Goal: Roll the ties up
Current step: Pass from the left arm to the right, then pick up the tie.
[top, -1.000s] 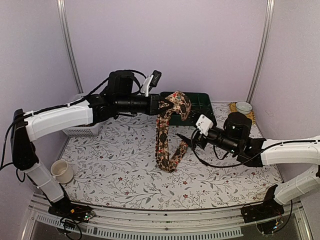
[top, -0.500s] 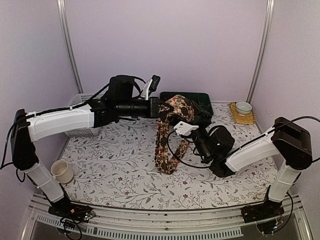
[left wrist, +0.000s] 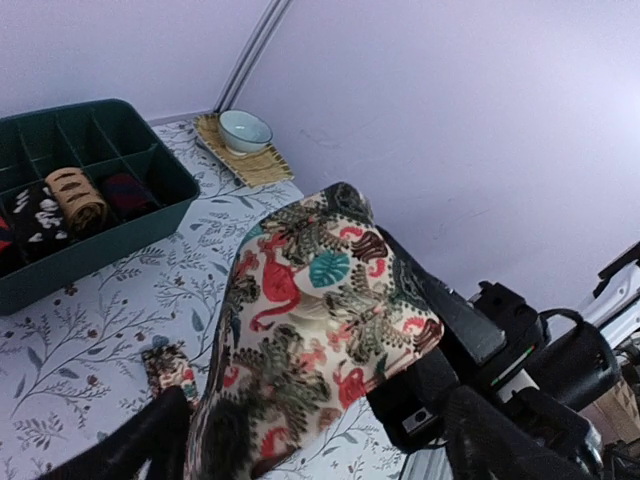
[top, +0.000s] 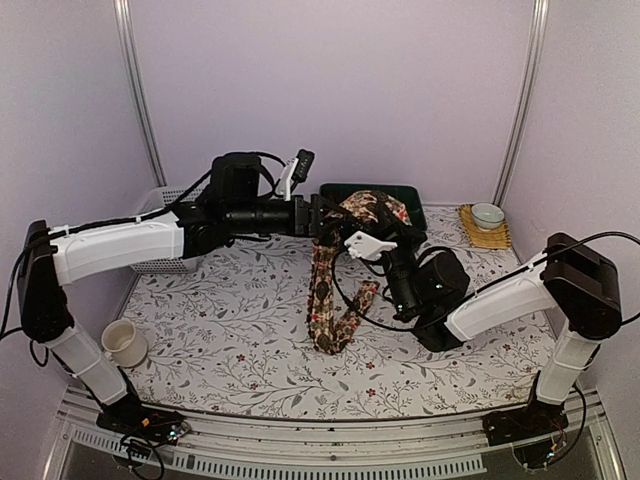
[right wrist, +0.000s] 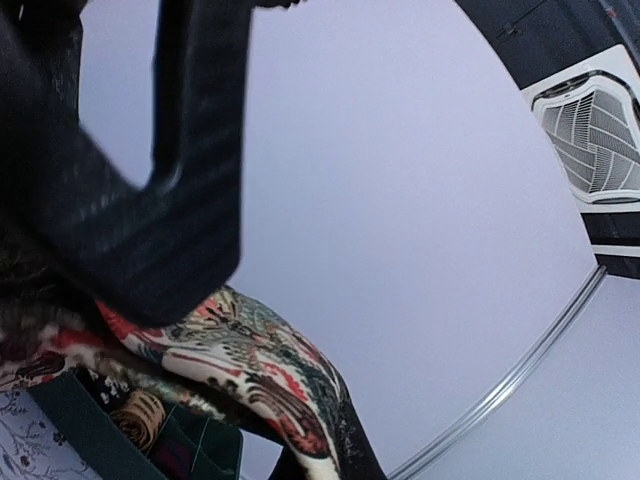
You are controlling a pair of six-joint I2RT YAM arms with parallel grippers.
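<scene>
Left gripper (top: 322, 215) releases tie (top: 325, 290) aloft, tail trailing onto table (top: 230, 340). Right gripper (top: 385, 232) at wide end, can't tell its finger state. This tie looks unrolled; tray (left wrist: 150, 215) holds rolled ties (left wrist: 78, 197).

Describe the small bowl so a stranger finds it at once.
On the floral table, go to the far right corner, past the green tray. A woven mat lies there, the bowl on it. It is pale and low, unlike the taller white cup near left.
</scene>
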